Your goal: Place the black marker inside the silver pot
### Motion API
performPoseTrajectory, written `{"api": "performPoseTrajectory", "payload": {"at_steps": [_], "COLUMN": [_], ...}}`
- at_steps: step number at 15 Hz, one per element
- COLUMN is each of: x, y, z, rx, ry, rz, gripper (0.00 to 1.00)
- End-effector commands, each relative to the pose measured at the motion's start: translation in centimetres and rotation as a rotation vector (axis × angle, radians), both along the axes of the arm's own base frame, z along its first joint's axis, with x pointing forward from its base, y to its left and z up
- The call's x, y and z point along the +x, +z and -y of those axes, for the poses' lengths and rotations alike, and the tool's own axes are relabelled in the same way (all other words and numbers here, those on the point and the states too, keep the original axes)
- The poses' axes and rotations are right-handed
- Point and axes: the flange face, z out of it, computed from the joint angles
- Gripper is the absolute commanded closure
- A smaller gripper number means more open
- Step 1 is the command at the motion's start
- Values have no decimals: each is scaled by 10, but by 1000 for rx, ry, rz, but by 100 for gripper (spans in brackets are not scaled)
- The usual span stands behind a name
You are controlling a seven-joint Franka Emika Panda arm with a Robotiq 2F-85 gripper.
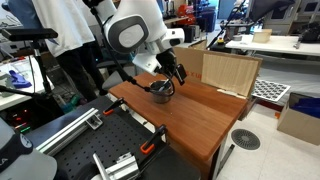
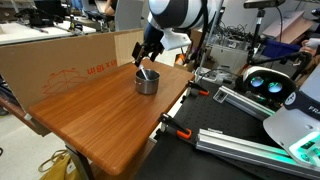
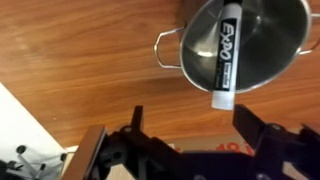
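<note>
The silver pot [image 3: 265, 45] stands on the wooden table and shows in both exterior views [image 1: 160, 91] [image 2: 147, 83]. The white marker [image 3: 224, 50], with white EXPO lettering on a black label, lies inside the pot and leans on its near rim, with one end poking out over the edge. In an exterior view the marker [image 2: 146, 72] sticks up out of the pot. My gripper [image 3: 190, 115] is open and empty. It hangs just above the pot [image 1: 172, 72] [image 2: 150, 52], and its two fingers are apart from the marker.
The wooden table [image 2: 100, 115] [image 1: 195, 105] has a cardboard wall [image 2: 60, 60] along one side and a pale flat panel against that wall. Black metal clamps and rails [image 1: 110, 150] sit beside the table. A person [image 1: 75, 40] stands near the robot base.
</note>
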Motion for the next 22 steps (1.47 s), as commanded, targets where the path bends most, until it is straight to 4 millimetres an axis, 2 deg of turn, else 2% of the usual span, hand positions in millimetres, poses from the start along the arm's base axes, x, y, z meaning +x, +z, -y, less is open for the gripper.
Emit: {"api": "performPoseTrajectory", "payload": {"at_steps": [1,5,8,11,12,22], "x": [5,5,-3,-14,-5,-6], "y": [15,47,68,72,66,65], "z": [-3,-5,-2,7,6,6], "rx": [29,65,85,84,71,76], "ry": [-12,-32,-28,-19,-18,-13], "rz": [-21,39,36,-56,-8,-17], "gripper": [0,0,0,0,0,0]}}
